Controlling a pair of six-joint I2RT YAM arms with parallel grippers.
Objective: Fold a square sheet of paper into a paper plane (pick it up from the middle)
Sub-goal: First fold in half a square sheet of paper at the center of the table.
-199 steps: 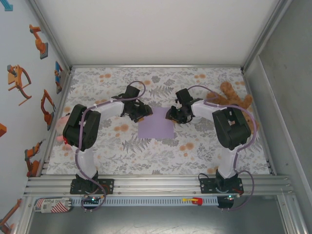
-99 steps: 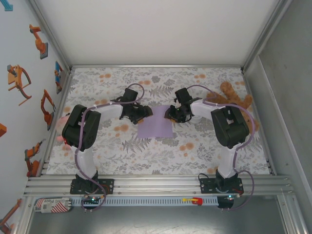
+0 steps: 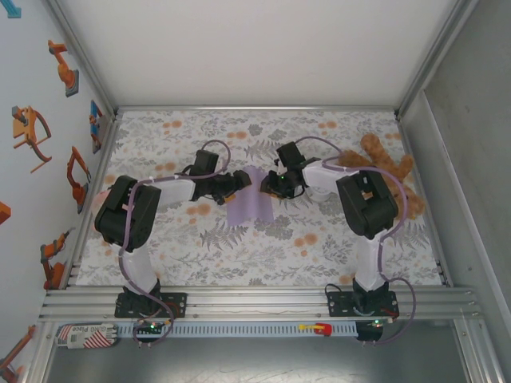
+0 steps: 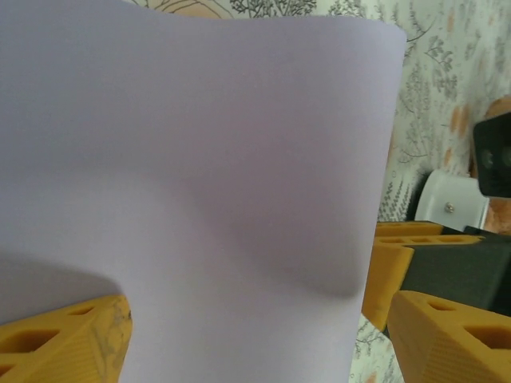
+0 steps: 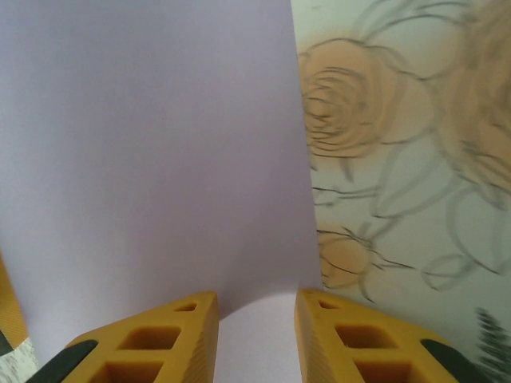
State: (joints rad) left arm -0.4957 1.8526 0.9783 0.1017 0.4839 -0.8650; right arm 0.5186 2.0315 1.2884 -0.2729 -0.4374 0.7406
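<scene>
Top external view first: from their bases at the near edge, your two arms bend inward over the flowered tabletop (image 3: 319, 247) and come close together near its middle. The lavender sheet of paper (image 3: 249, 206) sits there between them, bowed rather than lying flat. Your left hand (image 3: 239, 183) is at the sheet's left side and your right hand (image 3: 270, 185) at its right side, both toward the far edge. On the left wrist camera the left hand stands wide open and holds nothing: one yellow finger (image 4: 68, 339) shows in front of the paper, the other lies past the paper's right edge. On the right wrist camera the right hand is only narrowly open; the sheet's edge arches up into the gap between the fingers, and you cannot tell whether they press on it. Farther back on the right, a brown teddy bear (image 3: 382, 159) lies just beyond the right arm.
</scene>
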